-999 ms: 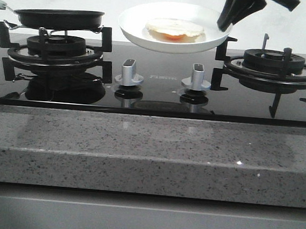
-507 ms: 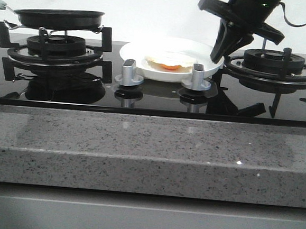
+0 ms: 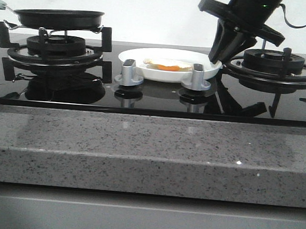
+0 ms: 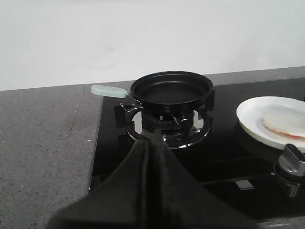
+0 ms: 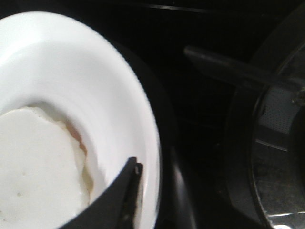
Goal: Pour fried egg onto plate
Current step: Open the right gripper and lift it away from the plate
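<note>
The plate (image 3: pixel 169 64), a second ago lifted, now rests on the glass surface (image 3: pixel 154 96) carrying the fried egg (image 3: pixel 168 65), its rim now between the right gripper's opening fingers, so release is already under way.

Stove and pan on the grey worktop

A black frying pan (image 3: pixel 59 18) with a pale green handle (image 4: pixel 109 90) stood on the left burner grate (image 3: pixel 54 53). The right burner grate (image 3: pixel 273 68) carried nothing. Two silver knobs (image 3: pixel 128 73) stood on the black glass hob (image 3: pixel 154 98), set in a speckled grey worktop (image 3: pixel 150 154).
</note>
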Controlling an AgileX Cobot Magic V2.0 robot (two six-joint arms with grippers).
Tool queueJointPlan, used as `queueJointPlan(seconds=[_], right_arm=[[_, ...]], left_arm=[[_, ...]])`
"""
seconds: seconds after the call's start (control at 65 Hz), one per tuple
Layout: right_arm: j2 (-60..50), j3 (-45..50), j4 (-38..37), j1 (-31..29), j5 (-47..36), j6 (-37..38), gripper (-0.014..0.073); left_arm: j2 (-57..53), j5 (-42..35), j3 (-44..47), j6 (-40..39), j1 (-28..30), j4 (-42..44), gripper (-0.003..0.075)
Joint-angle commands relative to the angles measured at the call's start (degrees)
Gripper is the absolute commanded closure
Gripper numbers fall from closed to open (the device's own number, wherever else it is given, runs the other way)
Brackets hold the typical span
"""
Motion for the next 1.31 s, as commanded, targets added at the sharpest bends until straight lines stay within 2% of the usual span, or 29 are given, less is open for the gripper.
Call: queueJointPlan(seconds=[0.0, 0.169, 0.431, 0.523, 0.861, 1.076, 1.292], right_arm=[[-4.2, -2.5, 1.3, -0.6, -0.7, -0.1, 0.0326], [-5.6, -6.5, 0.8, -2.1, 4.4, -0.1, 0.0337], [-7.5, -9.4, -3.4, -3.4, 10.5, -0.1, 0.0620], [-8.0, -9.4, -4.0, -3.6, 11.8, -0.1, 0.0664], [-16.1, -8.1, -9.7, -3.6, 14.0, -0.1, 0.0662], [-28.5, 5.2, -16.2, -3.6, 12.2, -0.1, 0.0662], [-43.3, 21.7, -17.6, -3.6, 1.9, -0.1, 0.0662]], left_arm=[[0.4, -4.4, -1.6, -0.5, -0.4, -1.1, 0.0739], [0.4, -4.4, -1.6, -0.5, -0.4, -1.1, 0.0739], [0.4, -4.4, -1.6, -0.5, -0.4, -1.1, 0.0739], [0.4, -4.4, -1.6, -0.5, -0.4, -1.1, 0.0739], [0.4, -4.4, -1.6, -0.5, -0.4, -1.1, 0.0739], [0.4, -4.4, -1.6, -0.5, -0.4, -1.1, 0.0739], [0.4, -4.4, -1.6, -0.5, -0.4, -1.1, 0.0739]])
